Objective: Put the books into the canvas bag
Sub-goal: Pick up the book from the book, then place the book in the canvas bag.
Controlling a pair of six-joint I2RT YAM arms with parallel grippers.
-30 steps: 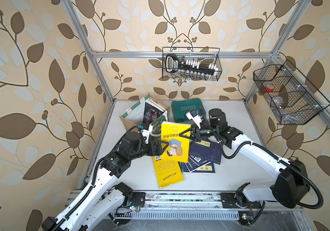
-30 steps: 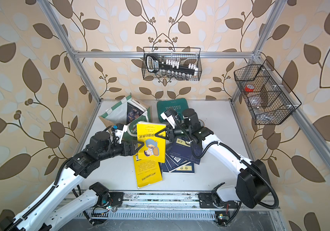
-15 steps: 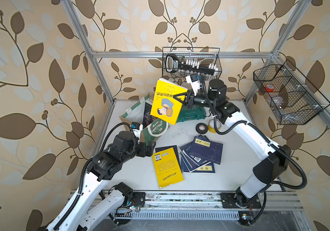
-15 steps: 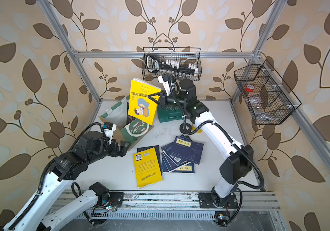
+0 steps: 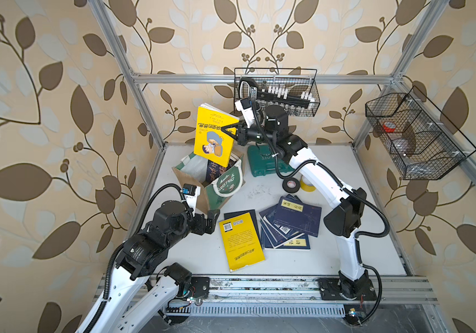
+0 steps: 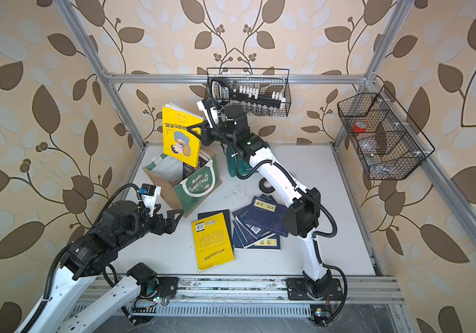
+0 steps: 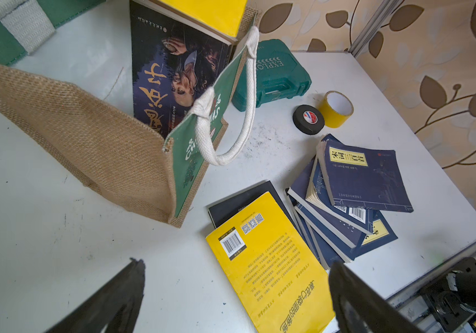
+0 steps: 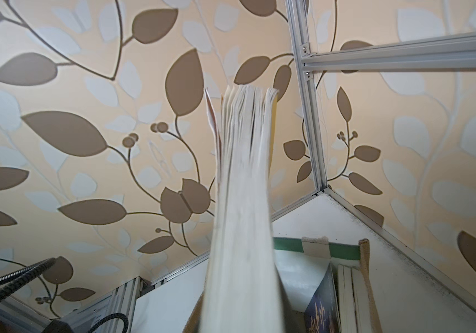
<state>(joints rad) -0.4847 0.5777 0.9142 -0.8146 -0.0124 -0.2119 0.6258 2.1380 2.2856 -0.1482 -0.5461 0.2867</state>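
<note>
A white tabletop [image 5: 360, 236] is enclosed by leaf-patterned wallpaper [image 5: 43, 144] and an aluminium frame [image 5: 259, 78]. A wire basket [image 5: 277, 92] is hung on the back wall and a second wire basket [image 5: 415, 138] on the side wall.

The canvas bag [image 5: 225, 184] is seen in both top views standing upright on the left arm's side of the table, mouth open. Its white rope handle [image 7: 248, 86] is draped over the green printed panel. A dark-covered book [image 7: 173, 72] is stood on edge inside it, and further page edges [image 8: 346, 297] are seen beside it in the right wrist view.

The right gripper [image 5: 229, 131] is clamped on the side edge of a yellow cartoon-cover book [image 5: 215, 138]. The book is held upright above the bag, with its lower edge at the bag's mouth. Whether that edge is already inside cannot be told.

The left gripper [image 5: 212, 220] is held low just beside the bag's near corner. Its jaws are spread wide with nothing between them, as shown by the two fingers [image 7: 115, 294] in the left wrist view.

A yellow book [image 5: 241, 240] is laid back cover up on the table, partly over a black book [image 7: 239, 199]. A fanned pile of navy books [image 5: 294, 223] is touching its side.

A green tool case [image 5: 262, 164] is placed to the right of the bag. A black tape roll [image 5: 291, 184] and a yellow tape roll [image 5: 307, 186] are set side by side near it.
</note>
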